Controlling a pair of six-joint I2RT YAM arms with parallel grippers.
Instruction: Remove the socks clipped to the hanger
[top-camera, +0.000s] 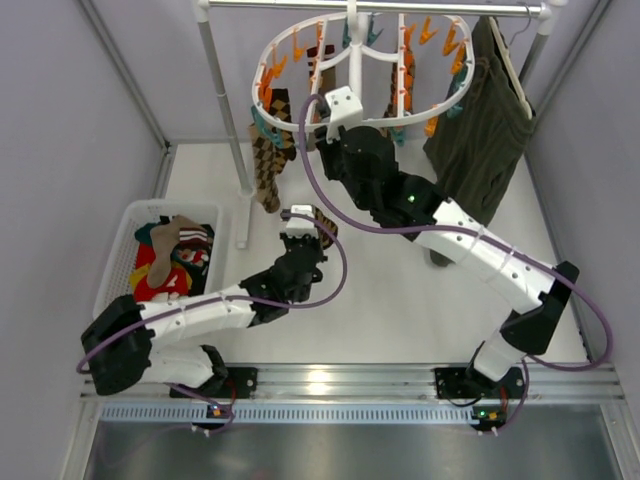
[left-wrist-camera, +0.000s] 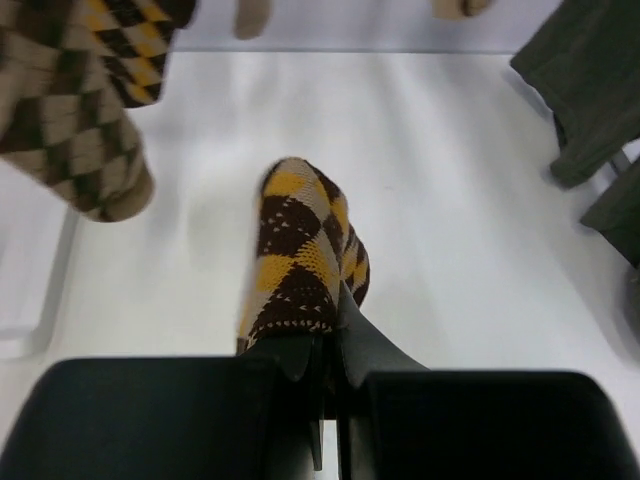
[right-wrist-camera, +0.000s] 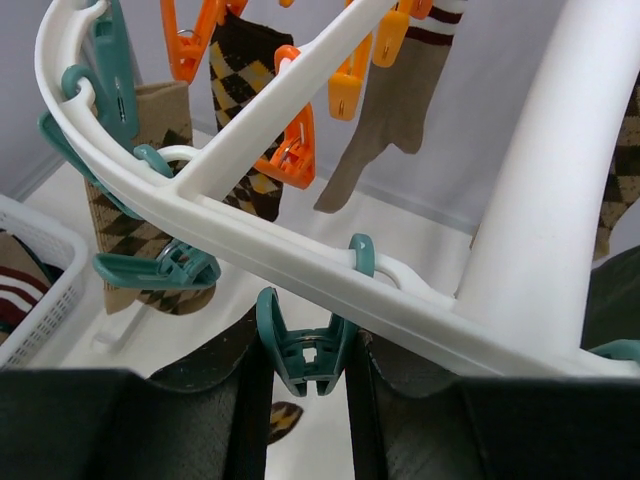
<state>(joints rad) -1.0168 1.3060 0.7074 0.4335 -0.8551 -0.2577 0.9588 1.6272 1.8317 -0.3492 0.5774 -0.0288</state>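
Clamps a yellow-and-brown argyle sock (left-wrist-camera: 295, 250) tight in the left gripper (left-wrist-camera: 322, 350), free of the hanger (top-camera: 352, 60), above the table (top-camera: 400, 290) at the hanger's 6 o'clock. Pinches a teal clip (right-wrist-camera: 300, 340) on the hanger's rim between the fingers of the right gripper (right-wrist-camera: 305, 360). Shows further socks (top-camera: 268, 150) hanging clipped at the rim's 8 o'clock, and a white basket (top-camera: 115, 265) holding laundry at 9 o'clock from the left gripper.
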